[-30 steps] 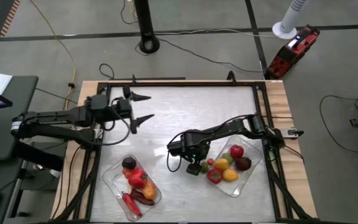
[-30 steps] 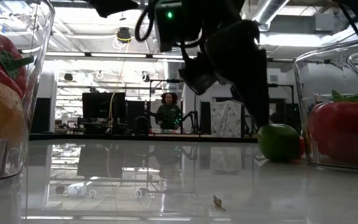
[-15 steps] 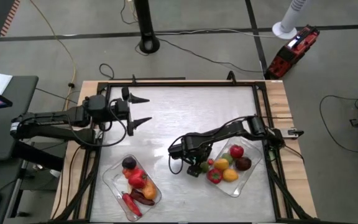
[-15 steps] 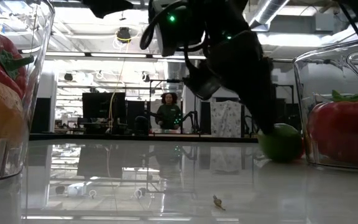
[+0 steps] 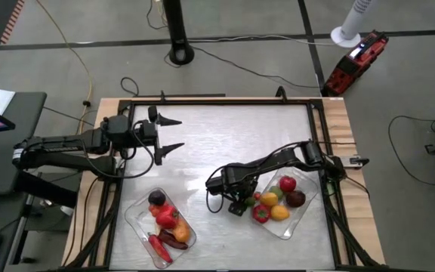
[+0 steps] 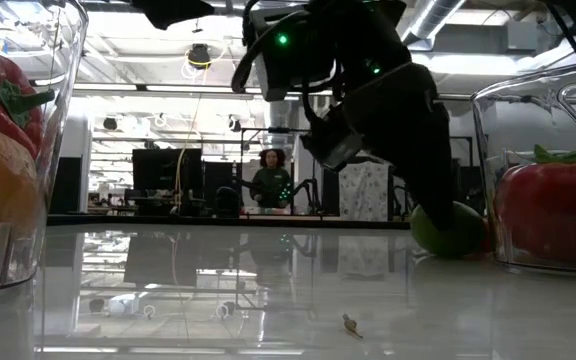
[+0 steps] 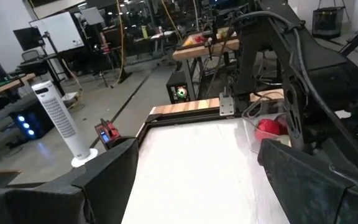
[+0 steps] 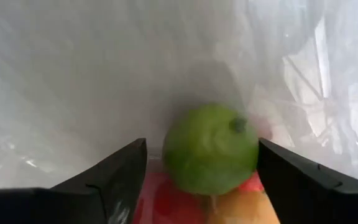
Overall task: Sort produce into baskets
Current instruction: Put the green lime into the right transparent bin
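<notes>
Right gripper (image 5: 236, 204) lowered over past second, fingers now wide astride lime (image 8: 210, 149) on counter (image 5: 225, 136), at 9 o'clock of right basket (image 5: 308, 211). Grasp likely next. Left gripper (image 5: 174, 133) spread, idle at 10 o'clock.

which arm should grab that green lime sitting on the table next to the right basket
Right. The right gripper is already low at the lime, open fingers on either side of it, beside the right basket. The left gripper hangs open far across the table, toward its back edge.
</notes>
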Tool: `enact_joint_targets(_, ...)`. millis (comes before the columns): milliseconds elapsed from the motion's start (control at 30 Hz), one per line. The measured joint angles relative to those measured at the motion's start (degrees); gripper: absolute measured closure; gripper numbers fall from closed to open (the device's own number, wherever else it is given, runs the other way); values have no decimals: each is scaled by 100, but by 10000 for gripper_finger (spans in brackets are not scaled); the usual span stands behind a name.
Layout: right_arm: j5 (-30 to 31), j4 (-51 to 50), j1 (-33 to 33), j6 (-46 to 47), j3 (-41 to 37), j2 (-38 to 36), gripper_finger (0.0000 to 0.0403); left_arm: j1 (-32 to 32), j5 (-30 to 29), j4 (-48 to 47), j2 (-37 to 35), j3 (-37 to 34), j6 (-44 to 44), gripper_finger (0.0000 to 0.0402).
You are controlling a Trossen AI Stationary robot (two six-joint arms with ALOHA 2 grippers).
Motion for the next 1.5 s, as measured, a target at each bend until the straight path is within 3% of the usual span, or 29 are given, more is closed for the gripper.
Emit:
enact_joint_targets(500, 164, 19, -13, -132, 0, 0, 184, 0, -3, -2, 0, 0, -4, 77)
enact_joint_targets(667, 271, -118, -73, -303, 102, -17, 187, 0, -4, 0, 0, 0, -3, 77)
enact_joint_targets(933, 1034, -1357, -208, -473, 1233, -26, 187, 0, -7, -67, 0, 0, -20, 77)
enact_joint_targets(1033, 1200, -1347, -145, -562, 1513, -132, 185, 0, -7, -111, 0, 0, -18, 77)
enact_joint_targets(1500, 1191, -1397, 731, 362, 714, -1236, 184, 0, -9, -192, -10, 2, -42, 77)
